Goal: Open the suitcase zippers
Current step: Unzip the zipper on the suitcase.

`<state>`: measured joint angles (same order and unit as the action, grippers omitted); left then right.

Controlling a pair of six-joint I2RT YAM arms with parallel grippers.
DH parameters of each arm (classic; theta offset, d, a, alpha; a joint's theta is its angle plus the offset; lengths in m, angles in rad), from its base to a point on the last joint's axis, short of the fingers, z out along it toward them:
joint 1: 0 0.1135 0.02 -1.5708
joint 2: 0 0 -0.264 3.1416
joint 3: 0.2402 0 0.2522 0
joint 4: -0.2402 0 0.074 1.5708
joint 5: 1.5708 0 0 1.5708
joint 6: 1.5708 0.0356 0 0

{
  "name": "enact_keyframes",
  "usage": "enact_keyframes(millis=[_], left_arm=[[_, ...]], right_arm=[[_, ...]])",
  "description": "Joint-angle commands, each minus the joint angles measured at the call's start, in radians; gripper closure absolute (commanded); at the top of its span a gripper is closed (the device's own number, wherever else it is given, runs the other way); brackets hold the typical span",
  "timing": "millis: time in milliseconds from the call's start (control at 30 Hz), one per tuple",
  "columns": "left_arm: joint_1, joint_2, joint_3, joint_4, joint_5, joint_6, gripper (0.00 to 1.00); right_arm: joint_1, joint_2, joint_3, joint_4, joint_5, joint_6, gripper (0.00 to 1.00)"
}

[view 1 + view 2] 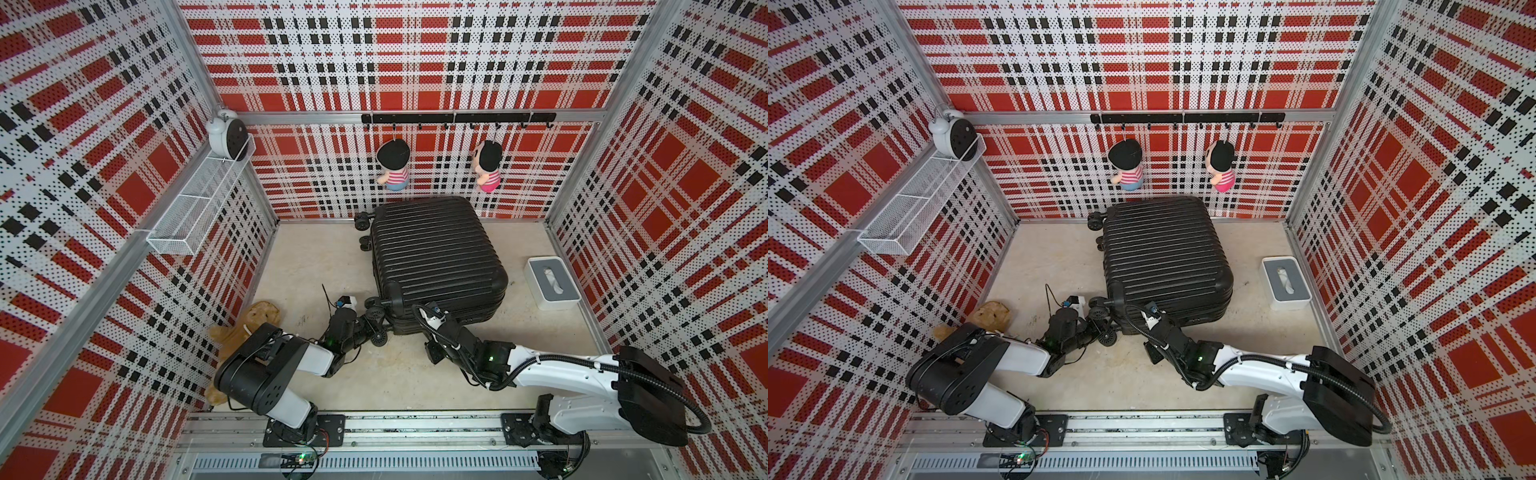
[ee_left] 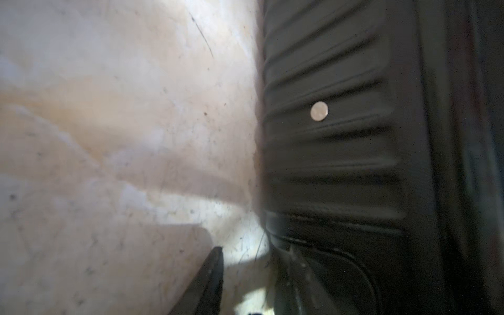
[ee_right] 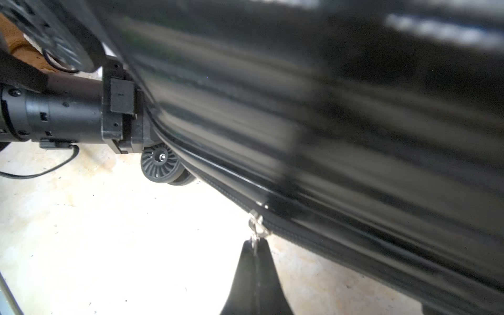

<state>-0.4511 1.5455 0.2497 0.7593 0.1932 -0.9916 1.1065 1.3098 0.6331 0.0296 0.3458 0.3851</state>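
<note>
The pale beige surface (image 1: 395, 374) has stains and small marks. The black suitcase (image 1: 436, 257) lies on it on its broad side. A white-grey tissue box (image 1: 552, 282) stands near the suitcase, on the side away from its wheels. A brown plush toy (image 1: 255, 318) lies on the wheel side, apart and partly hidden.

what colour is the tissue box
The tissue box is white with a grey top, clearest in a top view.

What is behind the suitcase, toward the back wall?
Behind the suitcase stands the plaid back wall, where two plush dolls hang from a black hook rail. The case's far side and the floor directly behind it are covered.
</note>
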Motion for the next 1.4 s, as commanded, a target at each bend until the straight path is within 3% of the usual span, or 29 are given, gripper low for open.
enact_keyframes(millis=[0,1100,1233,1367], left_arm=[[-0.023,0.005,-0.032,-0.057,0.046,-0.004,0.59],[0.018,-0.011,-0.111,0.041,0.1,-0.002,0.59],[0.054,-0.065,-0.141,0.042,0.12,-0.007,0.58],[0.133,-0.177,-0.147,-0.047,0.135,0.018,0.49]], right_arm=[[0.041,0.025,0.038,0.047,-0.062,0.003,1.0],[0.102,0.233,0.152,0.167,-0.052,0.064,1.0],[0.105,0.245,0.164,0.166,-0.047,0.065,1.0],[0.107,0.237,0.159,0.158,-0.038,0.066,1.0]])
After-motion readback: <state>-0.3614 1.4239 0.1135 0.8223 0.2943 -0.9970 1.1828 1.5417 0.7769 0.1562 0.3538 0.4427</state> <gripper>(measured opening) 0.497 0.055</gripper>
